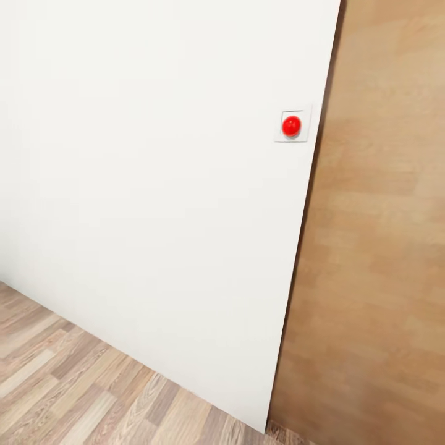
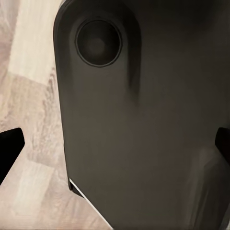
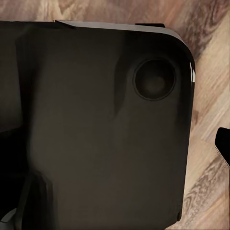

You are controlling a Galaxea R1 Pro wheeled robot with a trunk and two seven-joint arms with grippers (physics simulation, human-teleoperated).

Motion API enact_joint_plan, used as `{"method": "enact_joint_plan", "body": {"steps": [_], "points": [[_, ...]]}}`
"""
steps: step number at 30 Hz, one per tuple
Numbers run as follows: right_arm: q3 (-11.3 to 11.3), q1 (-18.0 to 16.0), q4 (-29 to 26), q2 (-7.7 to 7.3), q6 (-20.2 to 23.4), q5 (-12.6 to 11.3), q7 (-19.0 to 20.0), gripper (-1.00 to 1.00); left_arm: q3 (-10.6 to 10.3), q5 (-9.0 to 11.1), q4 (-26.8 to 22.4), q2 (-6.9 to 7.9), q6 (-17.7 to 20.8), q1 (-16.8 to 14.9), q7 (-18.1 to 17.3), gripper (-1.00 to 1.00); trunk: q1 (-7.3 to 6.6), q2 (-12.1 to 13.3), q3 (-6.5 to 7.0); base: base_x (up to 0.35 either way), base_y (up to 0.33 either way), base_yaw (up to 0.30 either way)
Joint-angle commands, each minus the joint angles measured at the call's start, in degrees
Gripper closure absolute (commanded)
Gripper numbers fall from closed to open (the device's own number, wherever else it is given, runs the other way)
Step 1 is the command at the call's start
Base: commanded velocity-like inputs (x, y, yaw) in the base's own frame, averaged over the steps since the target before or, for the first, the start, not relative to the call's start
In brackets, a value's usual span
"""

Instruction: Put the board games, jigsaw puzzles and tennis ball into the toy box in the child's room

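The toys, the toy box, the table and the bed are out of view. In the left wrist view my left gripper (image 2: 115, 143) is open, its dark fingertips (image 2: 10, 143) far apart at the picture's edges, nothing between them. Behind it is the robot's own dark rounded base (image 2: 143, 120) over wood-plank floor (image 2: 33, 96). My right gripper (image 3: 115, 143) looks down on the same dark base (image 3: 96, 124). One fingertip (image 3: 223, 142) stands at the picture's edge and the other is lost against the dark body. It holds nothing.
Close ahead in the head view stands a plain white wall (image 1: 154, 185) with a red round button (image 1: 291, 125) on a small white plate. A light-brown wooden panel (image 1: 377, 247) adjoins the wall's right edge. Brown-grey plank floor (image 1: 74, 395) runs along the bottom left.
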Motion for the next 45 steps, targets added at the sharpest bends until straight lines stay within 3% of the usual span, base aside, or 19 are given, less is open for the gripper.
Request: {"method": "enact_joint_plan", "body": {"steps": [1,45], "points": [[0.02,-0.01,0.01,0.00,-0.17,0.01,-0.02,-1.00,-0.05,0.01,-0.04,0.00,-0.02,-0.01,0.00,-1.00,0.00,-0.03,-0.05,0.000,0.000,0.283],[-0.18,-0.01,0.01,-0.01,-0.55,-0.61,-0.02,-1.00,-0.09,-0.01,-0.04,0.04,-0.18,-0.01,0.00,-1.00,0.00,-0.03,-0.05,0.000,0.000,0.283]]}}
